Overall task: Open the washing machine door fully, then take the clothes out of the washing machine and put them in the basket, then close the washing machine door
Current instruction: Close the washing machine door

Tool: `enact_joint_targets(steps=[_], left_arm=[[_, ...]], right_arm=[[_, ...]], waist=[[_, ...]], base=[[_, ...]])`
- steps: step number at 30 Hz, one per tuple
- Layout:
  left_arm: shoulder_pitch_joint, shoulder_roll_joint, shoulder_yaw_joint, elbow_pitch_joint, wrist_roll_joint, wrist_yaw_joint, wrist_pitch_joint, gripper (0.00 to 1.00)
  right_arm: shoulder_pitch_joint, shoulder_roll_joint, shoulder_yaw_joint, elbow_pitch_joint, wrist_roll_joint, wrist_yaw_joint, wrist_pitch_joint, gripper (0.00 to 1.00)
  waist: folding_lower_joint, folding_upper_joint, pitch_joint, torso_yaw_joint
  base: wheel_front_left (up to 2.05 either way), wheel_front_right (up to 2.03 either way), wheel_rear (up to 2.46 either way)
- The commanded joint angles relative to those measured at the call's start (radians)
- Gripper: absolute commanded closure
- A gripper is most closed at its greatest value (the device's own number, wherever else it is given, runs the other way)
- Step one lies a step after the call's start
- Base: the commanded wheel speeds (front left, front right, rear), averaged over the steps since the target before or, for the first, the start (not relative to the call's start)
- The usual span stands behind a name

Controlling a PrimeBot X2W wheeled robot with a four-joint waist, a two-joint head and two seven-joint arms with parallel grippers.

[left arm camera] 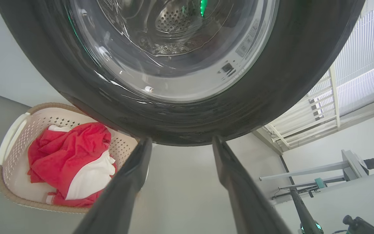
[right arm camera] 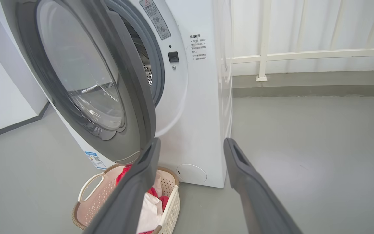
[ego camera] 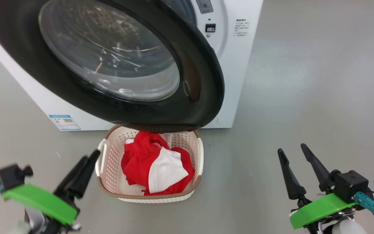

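The white front-loading washing machine (ego camera: pixel 235 65) stands on the grey floor with its round, black-rimmed washing machine door (ego camera: pixel 109 55) swung partly open, glass bowl bulging inward. Just in front, the cream perforated basket (ego camera: pixel 109 162) sits on the floor, its far end under the door's lower edge. The clothes (ego camera: pixel 154 165), red and white, lie crumpled inside.

We count one washing machine (ego camera: pixel 234 65) with one washing machine door (ego camera: pixel 109 48) and one blue label sticker (ego camera: pixel 64 122), and one basket (ego camera: pixel 109 165) with two side handles (ego camera: pixel 102 159). The clothes (ego camera: pixel 154 165) form one red-and-white heap; we cannot separate the garments to count them. We count two grippers, left gripper (ego camera: pixel 91 156) and right gripper (ego camera: pixel 291 149), two fingers (ego camera: pixel 290 177) each.
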Motion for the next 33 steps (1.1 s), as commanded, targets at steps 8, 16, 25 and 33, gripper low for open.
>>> enact_joint_targets(steps=[8, 16, 25, 33], left_arm=[[0.092, 0.052, 0.008, 0.011, 0.048, -0.007, -0.117, 0.00], [0.150, 0.015, 0.053, 0.065, 0.108, -0.007, -0.145, 0.00], [0.240, -0.099, 0.268, 0.080, 0.323, -0.007, -0.146, 0.00], [0.304, -0.191, 0.411, 0.050, 0.586, -0.007, -0.146, 0.00]], right_arm=[[0.023, -0.018, 0.003, -0.021, 0.002, 0.006, -0.006, 0.00], [0.034, -0.016, -0.018, -0.021, 0.006, 0.006, -0.006, 0.00], [0.048, -0.015, -0.046, -0.028, 0.004, 0.006, -0.006, 0.00], [0.061, -0.011, -0.062, -0.032, 0.003, 0.006, -0.006, 0.00]], waist=[[0.0000, 0.0000, -0.018, 0.012], [0.0000, 0.0000, -0.016, -0.005], [0.0000, 0.0000, -0.015, -0.031], [0.0000, 0.0000, -0.026, -0.036]], base=[[0.00, 0.00, 0.00], [0.00, 0.00, 0.00], [0.00, 0.00, 0.00], [0.00, 0.00, 0.00]])
